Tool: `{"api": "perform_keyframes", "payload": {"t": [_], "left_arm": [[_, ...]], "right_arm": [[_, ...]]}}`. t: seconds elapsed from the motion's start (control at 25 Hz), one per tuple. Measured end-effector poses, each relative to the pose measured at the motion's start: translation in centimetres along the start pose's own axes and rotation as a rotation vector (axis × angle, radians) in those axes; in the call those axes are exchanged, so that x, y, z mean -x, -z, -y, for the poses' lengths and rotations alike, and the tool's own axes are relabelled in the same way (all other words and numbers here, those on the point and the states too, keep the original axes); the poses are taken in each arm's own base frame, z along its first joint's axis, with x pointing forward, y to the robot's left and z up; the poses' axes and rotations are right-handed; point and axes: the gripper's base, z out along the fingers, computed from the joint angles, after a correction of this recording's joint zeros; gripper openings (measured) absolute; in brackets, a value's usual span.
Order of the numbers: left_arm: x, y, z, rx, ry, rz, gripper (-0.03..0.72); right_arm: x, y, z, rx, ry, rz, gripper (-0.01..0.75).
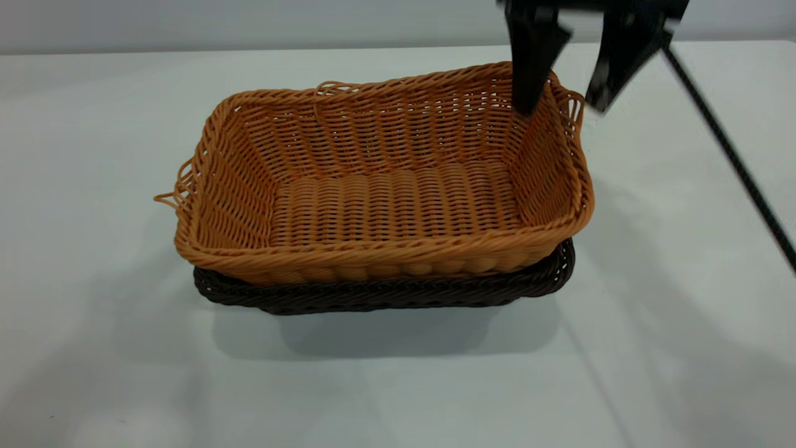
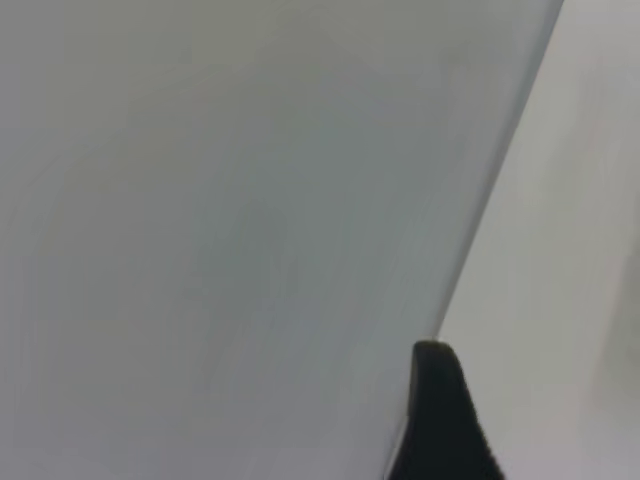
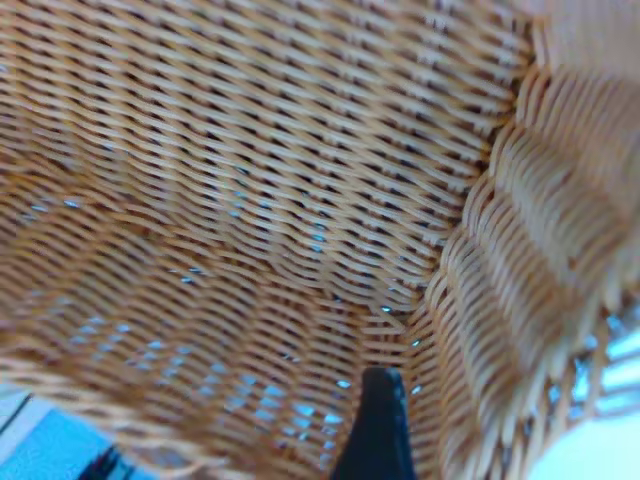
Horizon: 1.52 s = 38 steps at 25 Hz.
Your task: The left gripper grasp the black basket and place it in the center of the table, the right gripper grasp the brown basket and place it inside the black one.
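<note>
Already the orange-tan rectangular woven wicker basket (image 1: 385, 186) sits nested in the very dark brown-black rectangular woven wicker basket (image 1: 385, 292), whose braided rim shows only as a dark band along the near side and at the right corner. The pair stands around the middle of the large plain white tabletop (image 1: 93, 342), the tan one riding high and slightly tilted, with loose strand loops sticking out at its left and right ends.

At the far right corner of the tan basket hangs the right end effector (image 1: 563, 102), its two pointed black fingers spread well apart and gripping nothing. One finger (image 1: 528, 74) reaches down inside the basket close to the right end wall; the other is outside, past the rim, so the wall lies between them. A braided black cable (image 1: 734, 162) slants down to the right from it.

From the right wrist view, the tan weave fills the picture, with one dark fingertip (image 3: 375, 430) near the inner corner.

From the left wrist view, one black fingertip (image 2: 440, 420) of the left end effector is seen above bare tabletop; whether that one is open or closed cannot be told.
</note>
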Motion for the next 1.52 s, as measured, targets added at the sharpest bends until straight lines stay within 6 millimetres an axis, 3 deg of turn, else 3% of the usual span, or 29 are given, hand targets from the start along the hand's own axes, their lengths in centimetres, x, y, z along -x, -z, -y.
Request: {"api": "perform_keyframes", "payload": {"t": [0.2,0.4,0.52,0.64,0.84,0.96,1.12,1.4,1.52], "left_arm": [[-0.4,3.3,1.0,-0.033,0.108,-0.019,0.437],[-1.6,6.5,2.5,-0.087,0.36,-0.131,0.437],[-2.8,7.5,2.9,-0.071,0.501,-0.262,0.437],[-3.8,7.4,3.2,0.002,0.638,-0.335,0.437],[-6.3,6.0,6.3,-0.031,0.747,-0.448,0.437],[-8.2,4.9,9.4,-0.108,0.77,-0.525,0.437],[-10.8,3.5,13.9,-0.234,0.796,-0.625,0.437],[-13.8,3.1,19.9,-0.368,0.854,-0.675,0.437],[-14.4,2.9,21.4,-0.371,0.888,-0.619,0.437]], "right_arm": [[-2.5,9.1,-2.8,-0.008,0.046,0.215,0.565],[-8.7,19.2,-6.1,-0.012,0.115,0.468,0.565],[-13.0,23.4,-7.6,-0.014,0.155,0.597,0.565],[-17.6,25.6,-8.4,-0.022,0.179,0.683,0.565],[-24.8,24.3,-7.5,-0.087,0.128,0.697,0.565],[-28.3,21.7,-6.1,-0.153,0.055,0.667,0.565],[-32.1,16.6,-4.1,-0.207,-0.027,0.593,0.565],[-35.9,7.7,-1.3,-0.215,-0.091,0.542,0.565],[-36.4,7.3,-1.2,-0.215,-0.084,0.584,0.565]]}}
